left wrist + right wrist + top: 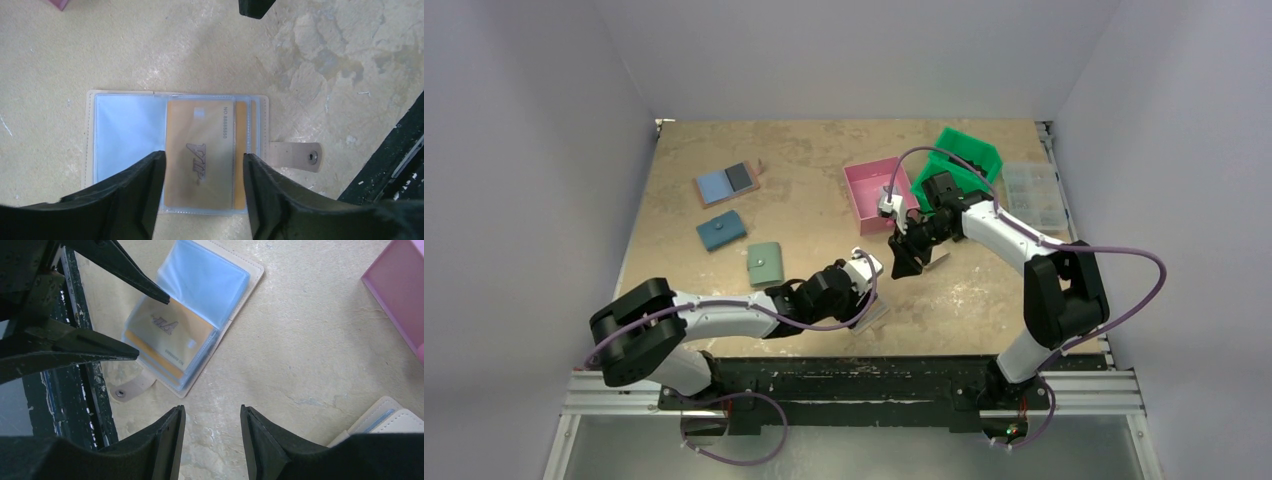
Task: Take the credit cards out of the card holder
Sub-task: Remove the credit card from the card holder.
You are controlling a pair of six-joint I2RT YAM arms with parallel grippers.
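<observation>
The beige card holder (260,125) lies open on the table near the front edge, with a pale blue panel (125,135) on the left and its snap tab (295,156) on the right. A gold-yellow credit card (200,150) marked VIP sits in a clear sleeve, with the edges of more cards beside it. My left gripper (204,167) is open, its fingers on either side of the card and just above it. My right gripper (212,415) is open and empty over bare table beside the holder (240,295). In the top view the holder (879,313) is mostly hidden under the left gripper (869,293).
A second beige holder (385,417) lies by the right gripper (904,262). A pink bin (879,190), a green bin (969,160) and a clear organiser box (1034,190) stand at the back right. A blue-and-black holder (727,183), a teal wallet (721,231) and a green wallet (764,263) lie on the left.
</observation>
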